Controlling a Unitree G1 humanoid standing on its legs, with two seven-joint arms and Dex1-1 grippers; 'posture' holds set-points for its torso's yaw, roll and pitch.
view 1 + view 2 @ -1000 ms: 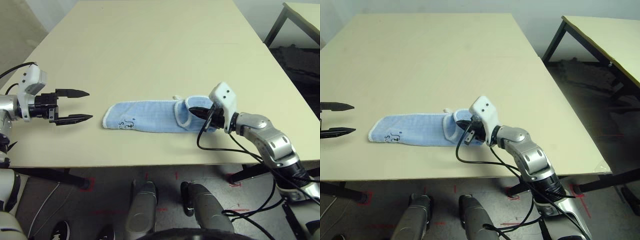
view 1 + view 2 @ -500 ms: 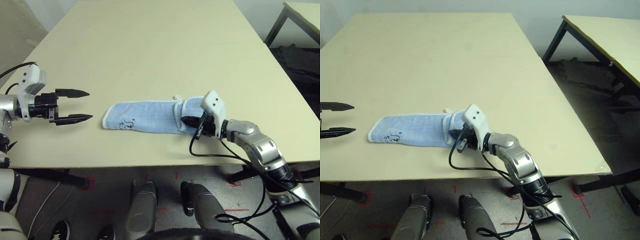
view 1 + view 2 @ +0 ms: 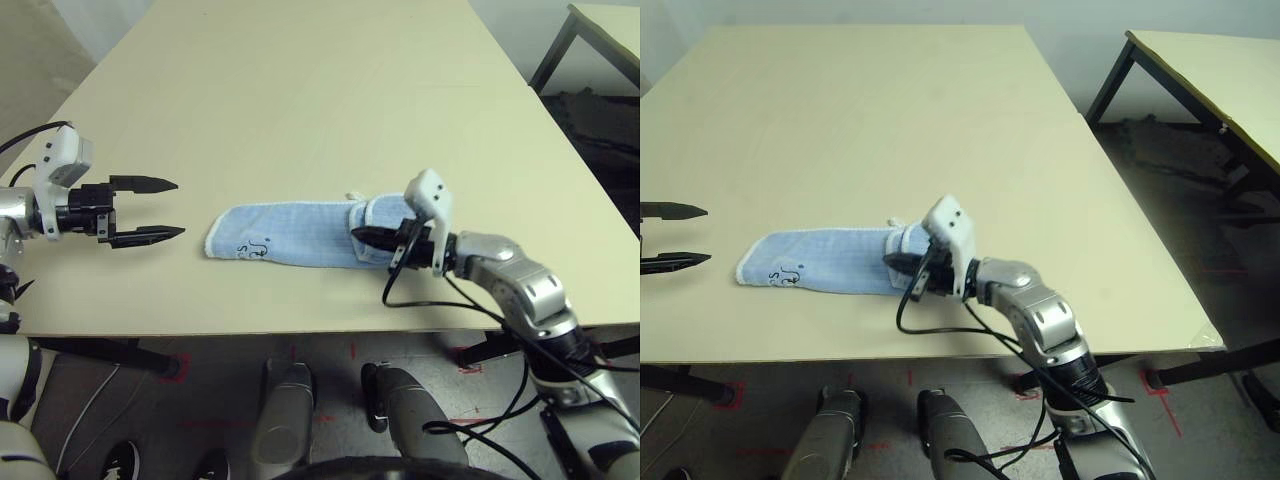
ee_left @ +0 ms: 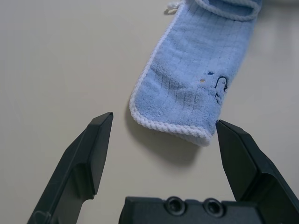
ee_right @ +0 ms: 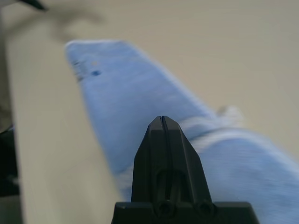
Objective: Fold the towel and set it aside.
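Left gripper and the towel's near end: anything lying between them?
Nothing: bare table separates the open left gripper from the towel, clear in the left wrist view.

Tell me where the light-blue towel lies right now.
The light-blue terry towel lies near the table's front edge, between the open left gripper and the shut right gripper.

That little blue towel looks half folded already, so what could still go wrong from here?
The right gripper is shut at the folded end of the towel; whether it pinches cloth isn't clear, so the fold may flop open or drag along. The towel lies near the table front edge, so a tug might slide it off. The left gripper stands open and apart, leaving the embroidered end unpinned.
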